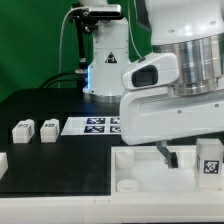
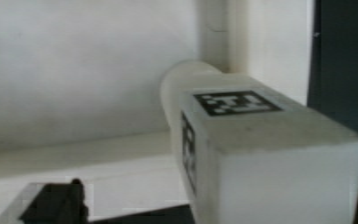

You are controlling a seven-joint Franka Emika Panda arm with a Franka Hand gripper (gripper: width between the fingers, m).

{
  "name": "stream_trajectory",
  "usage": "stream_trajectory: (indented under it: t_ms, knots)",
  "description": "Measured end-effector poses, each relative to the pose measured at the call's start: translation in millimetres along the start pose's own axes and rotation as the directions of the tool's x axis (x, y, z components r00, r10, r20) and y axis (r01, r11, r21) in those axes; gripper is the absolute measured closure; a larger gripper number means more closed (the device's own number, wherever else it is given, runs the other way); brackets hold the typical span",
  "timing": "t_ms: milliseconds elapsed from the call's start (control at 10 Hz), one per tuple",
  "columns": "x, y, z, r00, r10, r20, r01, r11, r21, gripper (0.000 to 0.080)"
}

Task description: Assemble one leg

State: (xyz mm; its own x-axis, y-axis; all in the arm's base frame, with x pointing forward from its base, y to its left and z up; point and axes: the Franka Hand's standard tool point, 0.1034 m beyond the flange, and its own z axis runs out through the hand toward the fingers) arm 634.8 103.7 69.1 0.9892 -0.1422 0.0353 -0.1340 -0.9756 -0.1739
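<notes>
White plastic leg [image 2: 247, 140] fills the wrist view — a stubby block with a rounded far end and black-and-white square tags on its top and side, standing against a white tray-like piece [image 2: 69, 90]. One dark fingertip [image 2: 55, 198] shows nearby; the gripper [image 1: 165, 153] is spread. Only the exterior view shows the rest — the leg [image 1: 209, 160] on the tray piece [image 1: 135, 170], two spare legs [image 1: 22, 130] [image 1: 48, 128] on the black table [image 1: 60, 160], beside the marker board [image 1: 95, 125].
</notes>
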Motion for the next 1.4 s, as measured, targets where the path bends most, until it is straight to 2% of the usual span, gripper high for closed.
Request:
stream_trajectory:
  t_ms: [100,300,400,600,700,800,900,1000,1100,1200,1300,1400]
  knots:
    - [0.0,-0.1,0.0,0.999,0.034,0.000,-0.034,0.999,0.002,0.0163]
    - [-0.4,-1.7,0.2,0.971,0.241,0.002,-0.241,0.971,0.005,0.0512]
    - [-0.2,-0.8,0.2,0.945,0.327,0.002,-0.327,0.945,0.006,0.0512]
    - [-0.5,1.6,0.2,0.829,0.560,0.003,-0.560,0.829,-0.003,0.0508]
    - [-1.1,3.5,0.8,0.741,0.671,0.010,-0.672,0.741,0.001,0.0508]
    - [-2.5,5.6,1.2,0.625,0.780,0.024,-0.781,0.625,0.007,0.0508]
    - [-5.3,6.4,1.6,0.473,0.879,0.053,-0.881,0.473,0.017,0.0508]
    - [-8.6,7.2,1.9,0.276,0.958,0.079,-0.961,0.275,0.024,0.0508]
    - [-9.9,7.3,2.1,0.156,0.982,0.110,-0.988,0.155,0.022,0.0508]
    - [-10.9,6.9,2.4,0.017,0.990,0.138,-1.000,0.015,0.011,0.0508]
    - [-11.2,6.5,2.4,-0.037,0.989,0.141,-0.999,-0.037,0.003,0.0508]
    - [-11.3,6.4,2.6,-0.043,0.989,0.140,-0.999,-0.043,0.002,0.0432]
